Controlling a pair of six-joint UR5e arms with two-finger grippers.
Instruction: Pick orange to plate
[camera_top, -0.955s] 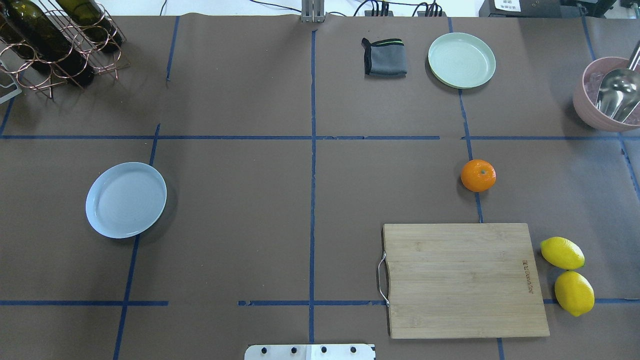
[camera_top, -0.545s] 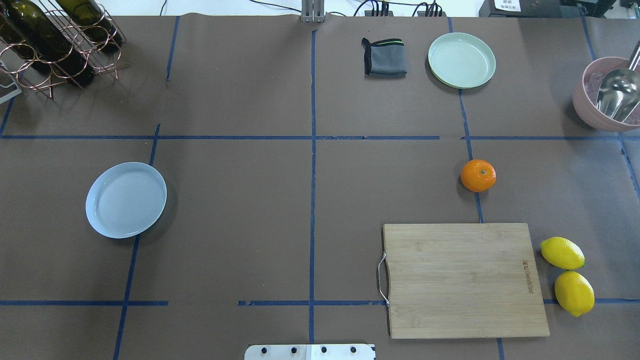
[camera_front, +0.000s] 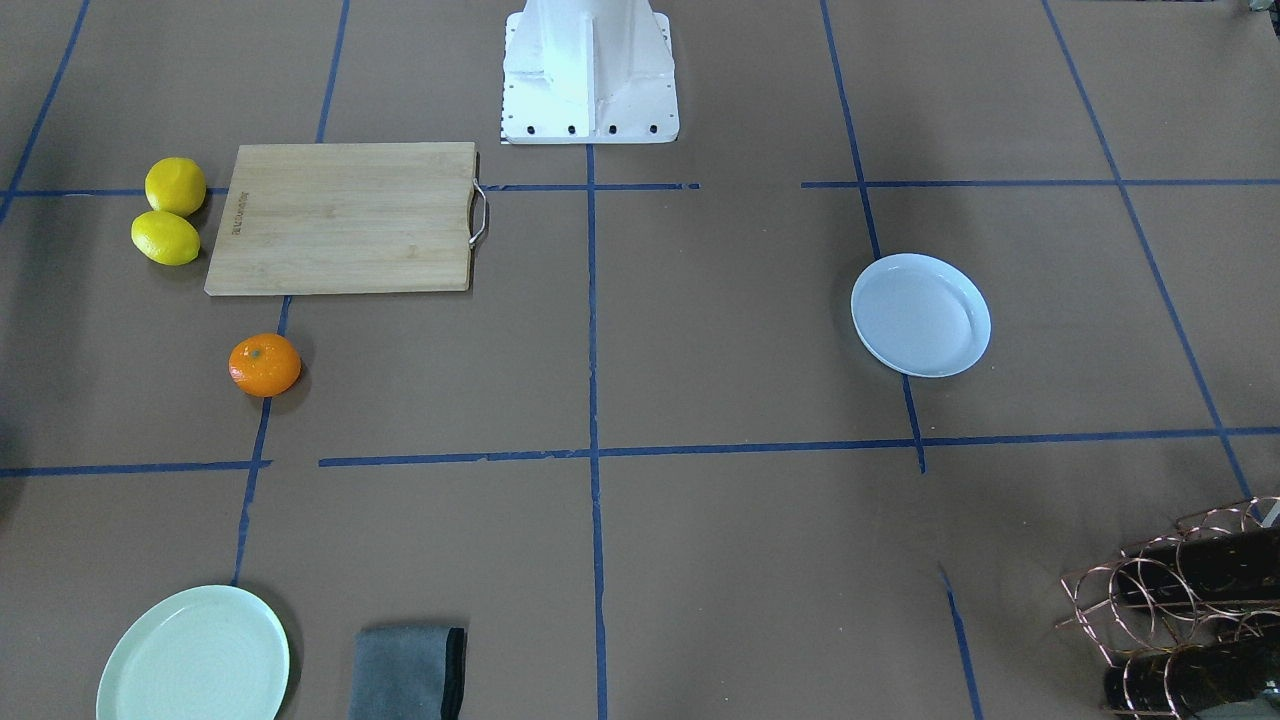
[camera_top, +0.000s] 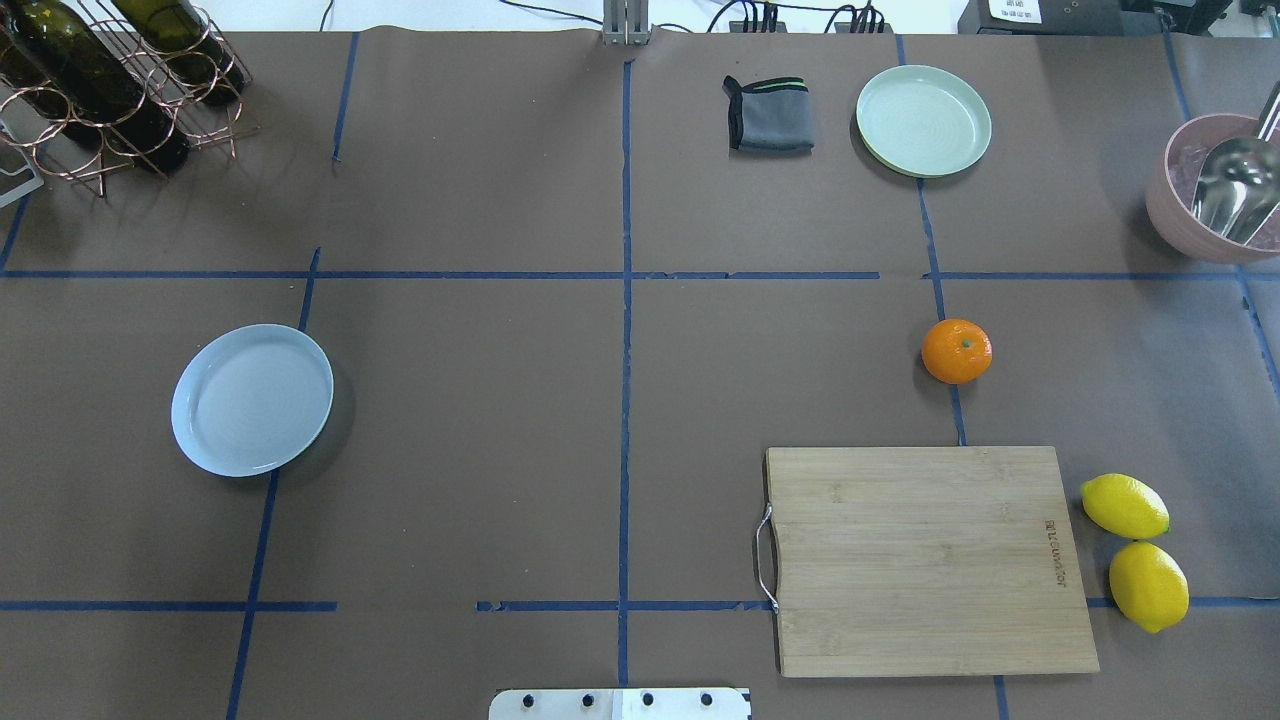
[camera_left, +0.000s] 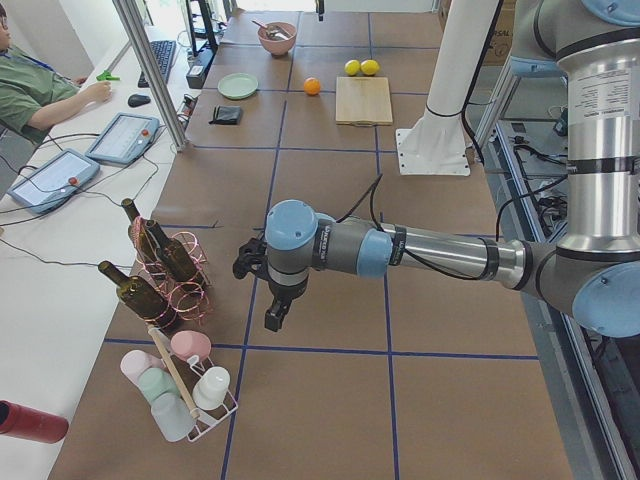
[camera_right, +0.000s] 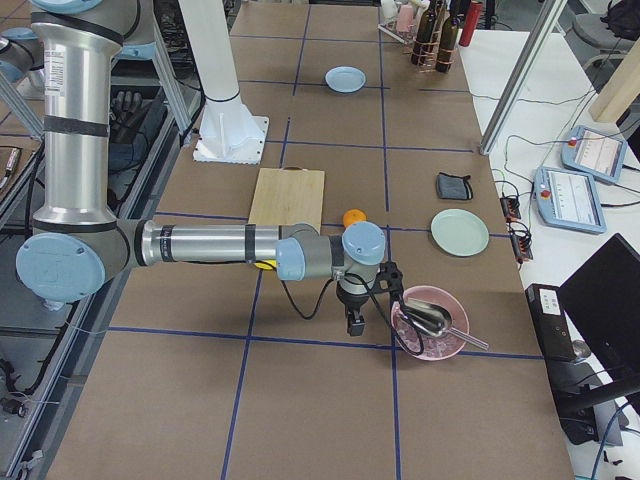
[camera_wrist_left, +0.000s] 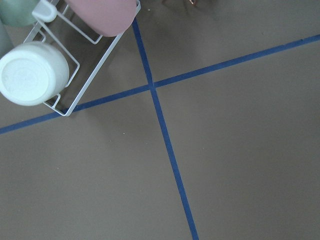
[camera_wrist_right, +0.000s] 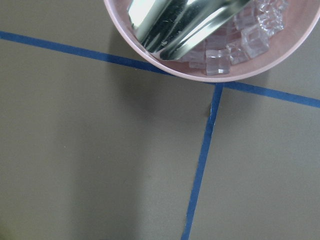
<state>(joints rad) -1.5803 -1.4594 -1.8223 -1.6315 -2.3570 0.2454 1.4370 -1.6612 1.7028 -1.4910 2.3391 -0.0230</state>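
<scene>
The orange (camera_top: 957, 351) sits alone on the brown table, right of centre and just beyond the cutting board; it also shows in the front view (camera_front: 265, 364). The bluish-white plate (camera_top: 252, 399) lies bare on the table's left half, far from the fruit. Neither gripper appears in the overhead or front views. My left gripper (camera_left: 274, 318) hangs over the table's left part near the bottle rack. My right gripper (camera_right: 354, 324) hangs beside the pink bowl, past the orange. I cannot tell whether either is open or shut.
A wooden cutting board (camera_top: 930, 560) lies at the front right, with two lemons (camera_top: 1125, 506) at its right side. At the back are a mint-green plate (camera_top: 923, 120) and a folded grey cloth (camera_top: 769, 114). A pink bowl (camera_top: 1168, 195) holds a scoop; a bottle rack (camera_top: 110, 80) stands back left.
</scene>
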